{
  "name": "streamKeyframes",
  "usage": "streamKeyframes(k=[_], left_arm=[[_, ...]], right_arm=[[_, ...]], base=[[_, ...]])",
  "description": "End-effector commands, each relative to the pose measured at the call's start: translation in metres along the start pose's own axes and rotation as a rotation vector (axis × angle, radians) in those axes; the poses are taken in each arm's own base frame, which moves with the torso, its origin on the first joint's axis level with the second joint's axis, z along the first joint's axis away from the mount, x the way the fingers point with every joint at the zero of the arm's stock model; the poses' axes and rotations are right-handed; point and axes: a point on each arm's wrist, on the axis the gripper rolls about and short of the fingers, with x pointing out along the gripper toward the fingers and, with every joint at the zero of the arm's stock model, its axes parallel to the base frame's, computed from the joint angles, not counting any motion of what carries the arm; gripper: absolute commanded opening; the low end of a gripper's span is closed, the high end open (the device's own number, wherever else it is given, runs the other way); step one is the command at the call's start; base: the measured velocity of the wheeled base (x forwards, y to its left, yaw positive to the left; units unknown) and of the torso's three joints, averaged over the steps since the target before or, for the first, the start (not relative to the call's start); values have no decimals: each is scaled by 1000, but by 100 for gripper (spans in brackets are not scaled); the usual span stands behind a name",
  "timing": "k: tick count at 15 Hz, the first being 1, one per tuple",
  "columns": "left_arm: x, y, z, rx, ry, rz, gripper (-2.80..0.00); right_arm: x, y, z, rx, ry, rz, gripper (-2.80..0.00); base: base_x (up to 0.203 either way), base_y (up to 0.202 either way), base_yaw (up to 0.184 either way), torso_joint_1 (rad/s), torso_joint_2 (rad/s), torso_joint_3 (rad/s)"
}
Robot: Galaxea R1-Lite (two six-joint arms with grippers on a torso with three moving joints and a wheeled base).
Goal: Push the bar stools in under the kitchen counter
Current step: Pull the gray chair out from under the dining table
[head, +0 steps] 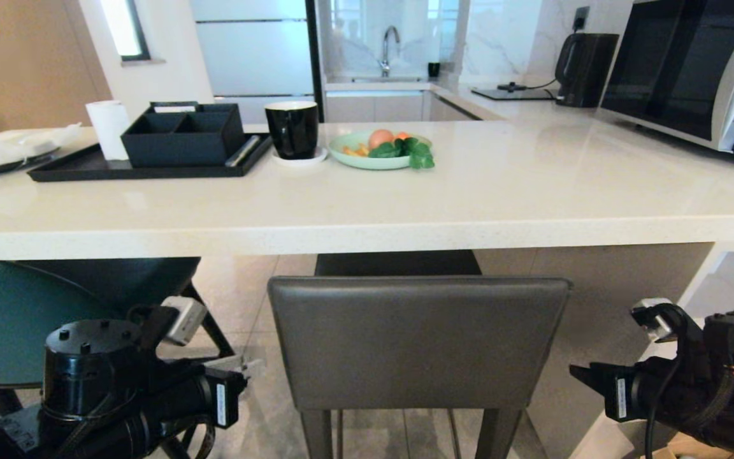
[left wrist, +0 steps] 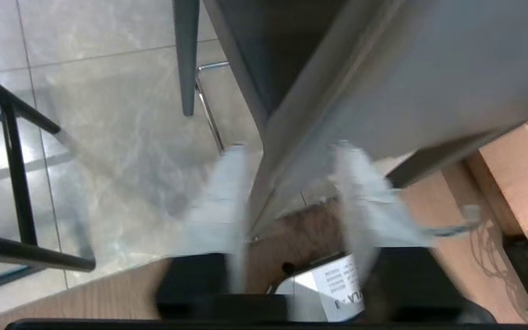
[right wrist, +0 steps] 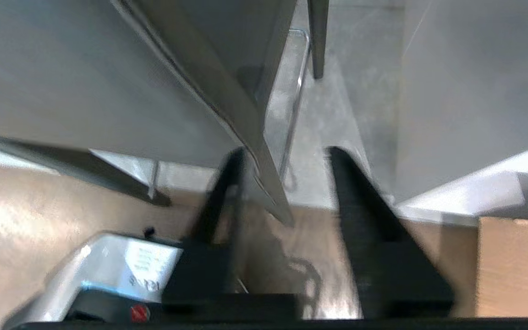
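Pale floor tiles are showing under the worktop while both opening pincers, left pincer and right pincer, are just short of the grey stool's backrest edges, needing an even, level push.

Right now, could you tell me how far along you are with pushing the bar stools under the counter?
The teal stool already sits with its seat under the kitchen counter. The grey stool is next: its seat is under, its backrest just short of the counter edge. The left pincer and right pincer are opening just outside the backrest's side edges. What seems left is taking those edges and pushing the grey stool in.
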Motion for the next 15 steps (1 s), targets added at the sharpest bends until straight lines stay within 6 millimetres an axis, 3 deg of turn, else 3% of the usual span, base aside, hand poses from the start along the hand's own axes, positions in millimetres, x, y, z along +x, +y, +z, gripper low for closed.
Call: streamKeyframes(k=[1, 3, 7, 10, 15], left_arm=[[-9, 0, -5, 0, -34, -64, 0], [-8, 5, -8, 0, -96, -146, 0], [22, 21, -34, -14, -33, -144, 0], [19, 17, -19, 17, -119, -237, 0], [14, 14, -25, 67, -105, -226, 0]], right_arm=[[1, -5, 0, 19, -31, -5, 0], [6, -10, -5, 15, -100, 45, 0], [32, -22, -34, -18, -98, 112, 0], [23, -30, -29, -60, -171, 271, 0], [18, -39, -29, -55, -186, 243, 0]], base=[[0, 0, 0, 0, 0, 0], [0, 0, 0, 0, 0, 0], [0, 0, 0, 0, 0, 0], [0, 0, 0, 0, 0, 0], [0, 0, 0, 0, 0, 0]])
